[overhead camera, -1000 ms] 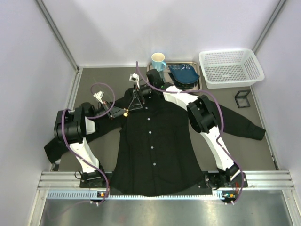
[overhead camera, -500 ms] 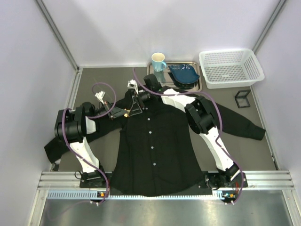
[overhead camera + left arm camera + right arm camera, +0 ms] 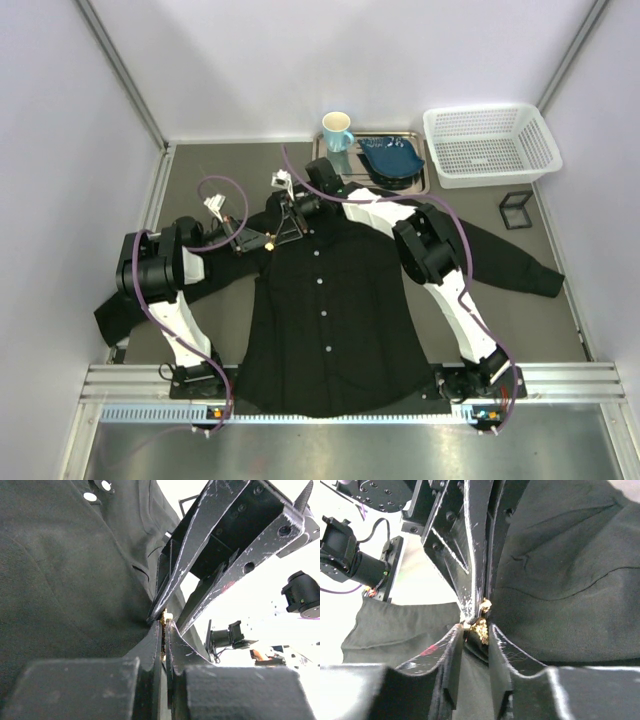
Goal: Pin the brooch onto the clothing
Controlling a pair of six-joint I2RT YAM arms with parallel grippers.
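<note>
The clothing (image 3: 330, 330), a black button-up shirt with white buttons, lies flat on the table. Beside its left shoulder, my left gripper (image 3: 262, 241) is shut on the brooch (image 3: 269, 240), a tiny golden leaf. In the left wrist view the brooch (image 3: 164, 616) shows as a gold sliver between the pressed fingertips. My right gripper (image 3: 476, 628) comes from the collar side. Its jaws stand narrowly apart, one on each side of the brooch (image 3: 481, 626) and of the left gripper's tips (image 3: 479, 607). A gap still shows beside the gold.
At the back stand a light blue cup (image 3: 337, 128), a metal tray (image 3: 424, 176) with a blue dish (image 3: 390, 158), and a white basket (image 3: 490, 145). A small black frame (image 3: 516, 208) sits at the right. The sleeves spread left (image 3: 120, 312) and right (image 3: 520, 265).
My right gripper has moved down-left to the brooch, and its jaws have narrowed around it. The left gripper has stayed shut on the brooch in the same place.
</note>
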